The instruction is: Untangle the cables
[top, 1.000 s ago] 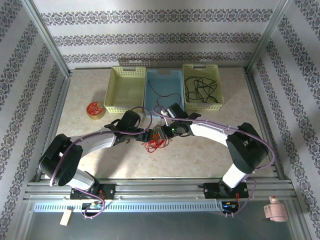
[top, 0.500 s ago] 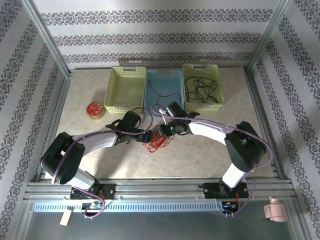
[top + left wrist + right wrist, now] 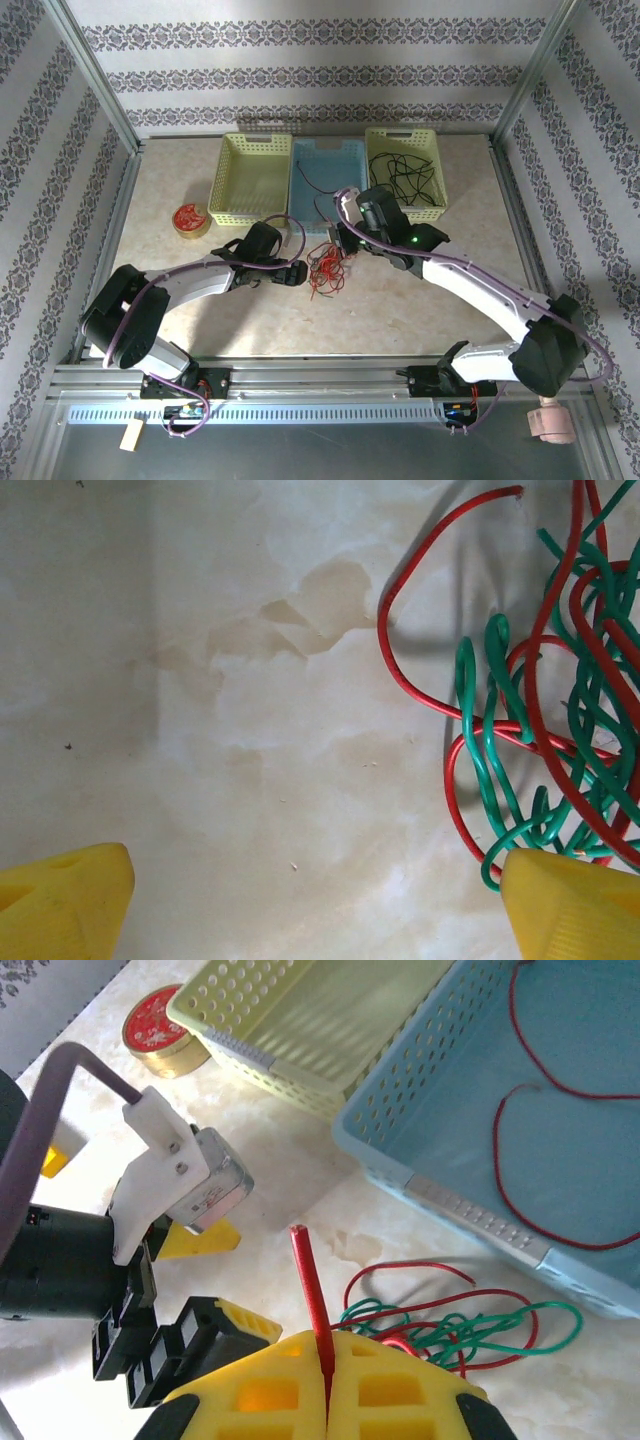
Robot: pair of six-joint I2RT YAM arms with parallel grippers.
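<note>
the left gripper (image 3: 296,272) stands wide, its yellow fingers (image 3: 60,900) far apart over the bare marbled table (image 3: 250,680) with nothing between them. the tangle of red and green cables (image 3: 325,273) lies on the table near the middle of the top view, just beside that gripper at its 3 o'clock. in the left wrist view the tangle (image 3: 540,710) runs up to the tip of the right-hand finger, though whether it touches cannot be told. the right gripper (image 3: 327,1365) is closed tight on a red cable (image 3: 308,1280), whose free end stands up out of the pads toward 12 o'clock. from above, this gripper (image 3: 340,243) hangs at the tangle's 1 o'clock edge. three baskets sit in a row at 12 o'clock of the tangle. the left yellow basket (image 3: 250,215) is at 11, the blue basket (image 3: 298,200) holds a loose red strand (image 3: 318,186), and the right yellow basket (image 3: 405,133) at 1 holds black cables (image 3: 400,178). a round tin (image 3: 190,220) sits well apart at 10 o'clock.
</note>
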